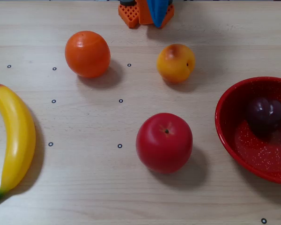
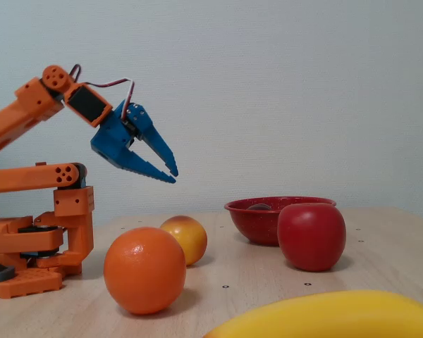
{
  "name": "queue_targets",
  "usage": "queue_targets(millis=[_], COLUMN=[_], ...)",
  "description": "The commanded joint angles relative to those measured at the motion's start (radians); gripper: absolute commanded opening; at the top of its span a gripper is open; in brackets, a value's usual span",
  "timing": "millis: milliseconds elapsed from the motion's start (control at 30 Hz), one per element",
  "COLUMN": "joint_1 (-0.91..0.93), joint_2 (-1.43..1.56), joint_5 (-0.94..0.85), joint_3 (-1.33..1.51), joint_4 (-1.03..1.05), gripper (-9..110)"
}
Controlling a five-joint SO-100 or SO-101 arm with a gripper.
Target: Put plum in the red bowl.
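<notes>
Small round dark purple-maroon glossy plum resting inside wide round glossy red bowl with fine white speckles, toward the 12 o'clock part of the bowl's interior in the overhead view. Bowl at 3 o'clock on the pale wood-grain bench, cut off by the right edge of the overhead view. In the fixed view only a dark sliver of the plum showing above the bowl's rim; remainder hidden behind the wall. Bowl's right side there partly covered by the large bright red apple.

Blue two-finger pincer raised well above the bench, clear of all fruit, tips pointing down toward 4 o'clock in the fixed view; fingers spread slightly, nothing between them. In the overhead view only a blue tip of it visible at 12 o'clock, rest cut off by the top edge; state not readable there.

Orange arm cut off at the left edge of the fixed view. Long yellow banana cropped by the bottom edge there; fully visible at 9 o'clock overhead. Yellow-orange peach partly hidden behind the round orange.

No brands, labels or legible writing; only small black ring marks dotted on the bench.
</notes>
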Motion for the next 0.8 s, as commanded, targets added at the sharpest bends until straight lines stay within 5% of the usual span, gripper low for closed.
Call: queue_targets(millis=[0, 767], joint_1=[0.018, 0.026], joint_2=[0.031, 0.176], joint_5=[0.021, 0.107], joint_3=[0.023, 0.666], joint_4=[-0.031, -0.558], gripper=[0, 0])
